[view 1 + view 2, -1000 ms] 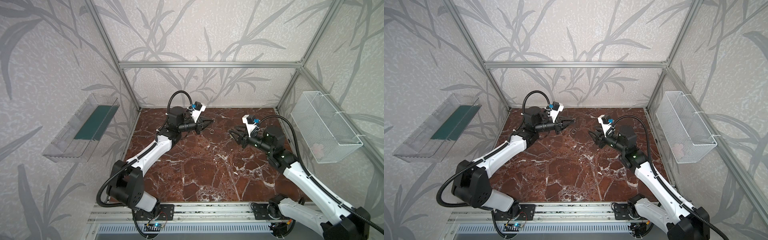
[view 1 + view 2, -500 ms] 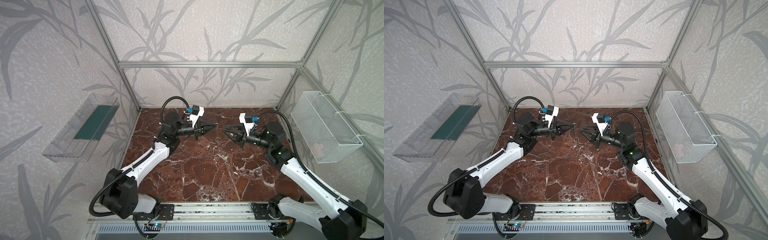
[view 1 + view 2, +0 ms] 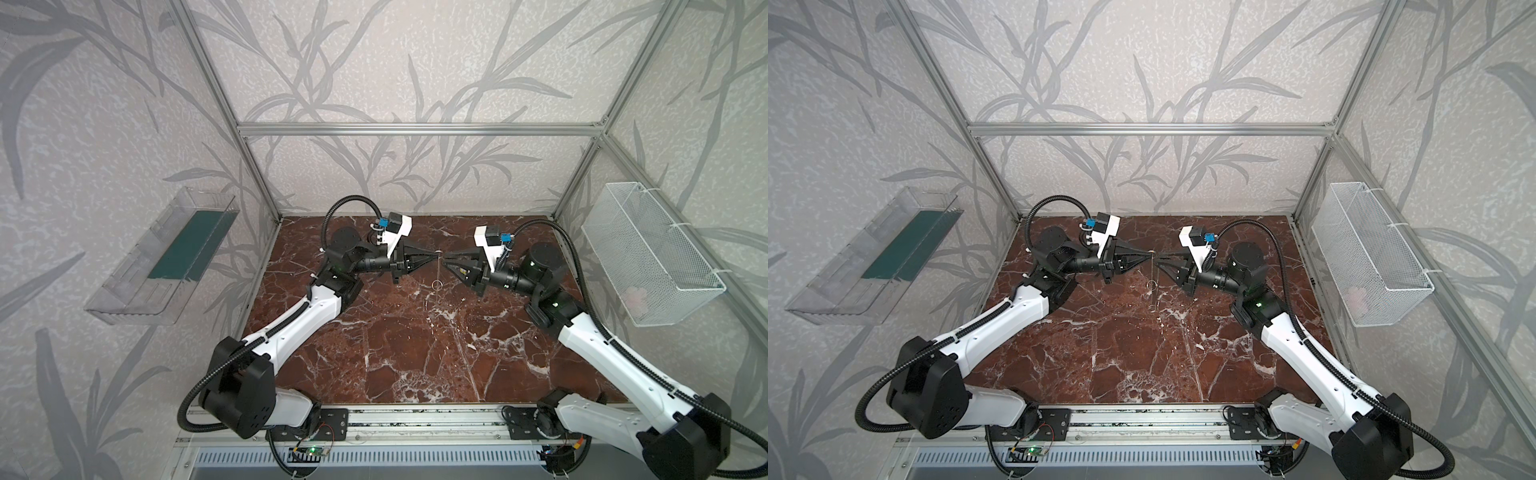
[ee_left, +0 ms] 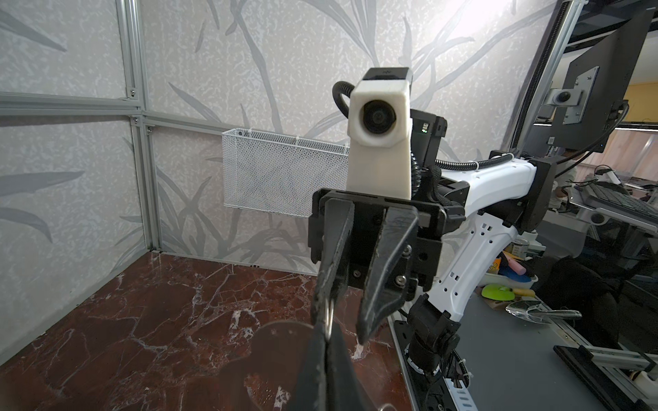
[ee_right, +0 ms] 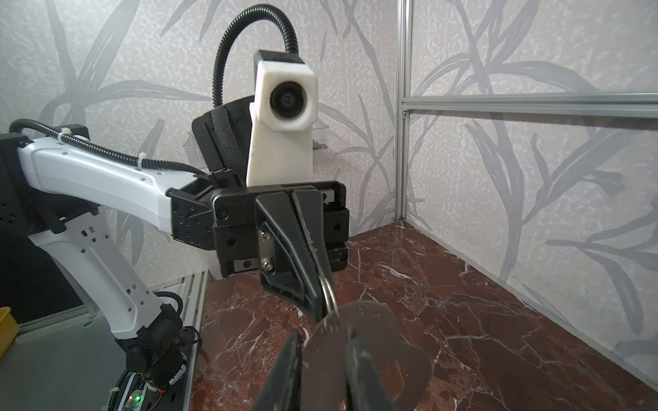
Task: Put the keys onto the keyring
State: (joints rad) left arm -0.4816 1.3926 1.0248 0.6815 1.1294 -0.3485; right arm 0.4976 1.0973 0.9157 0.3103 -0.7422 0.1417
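— Marble table [image 3: 415,353] under you. Where are you working?

— Above it, tip to tip in the air. My left gripper [image 3: 437,256] has its fingers [image 5: 306,249] pressed together on the ring [image 5: 329,295].

— And the key [image 5: 384,331]?

— It hangs at that ring, clear of the table. My right gripper [image 3: 445,262] has its fingers [image 4: 384,267] a little apart at the ring's edge. Whether they grip it, I cannot tell.
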